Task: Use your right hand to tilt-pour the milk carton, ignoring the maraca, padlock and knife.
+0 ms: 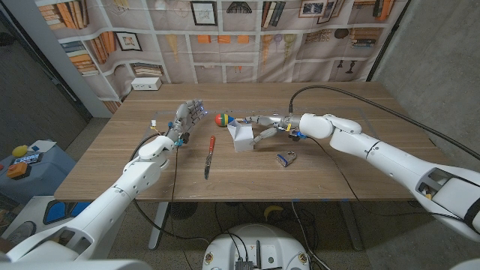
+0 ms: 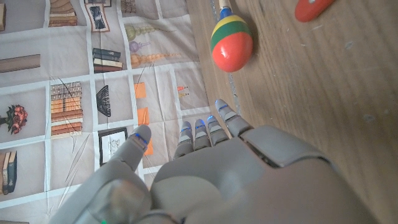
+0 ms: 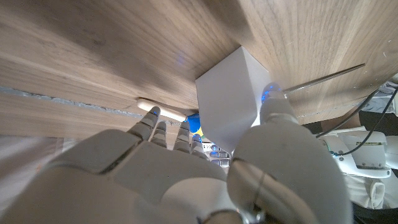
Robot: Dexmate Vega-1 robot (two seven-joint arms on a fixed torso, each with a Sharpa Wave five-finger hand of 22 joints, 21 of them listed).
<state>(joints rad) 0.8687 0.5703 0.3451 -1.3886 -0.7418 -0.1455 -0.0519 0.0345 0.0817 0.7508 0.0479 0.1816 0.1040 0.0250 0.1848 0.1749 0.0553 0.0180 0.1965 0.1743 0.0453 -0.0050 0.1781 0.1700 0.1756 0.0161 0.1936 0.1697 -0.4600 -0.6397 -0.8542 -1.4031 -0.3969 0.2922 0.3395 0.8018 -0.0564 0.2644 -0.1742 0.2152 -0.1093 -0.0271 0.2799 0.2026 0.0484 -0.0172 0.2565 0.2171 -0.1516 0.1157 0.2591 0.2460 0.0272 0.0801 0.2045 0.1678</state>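
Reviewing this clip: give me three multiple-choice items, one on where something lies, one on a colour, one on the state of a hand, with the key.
1. Where does the padlock lie?
A. on the table under the right arm
B. beside the left hand
C. on the carton

2. What colour is the knife handle?
A. blue
B. red
C. white

3. What is the right hand doing?
A. staying open around the milk carton
B. holding the maraca
C. pressing the knife

Key: 1 A, it sits below the right forearm; 2 B, the handle shows red; 3 A, fingers and thumb flank the tilted white carton.
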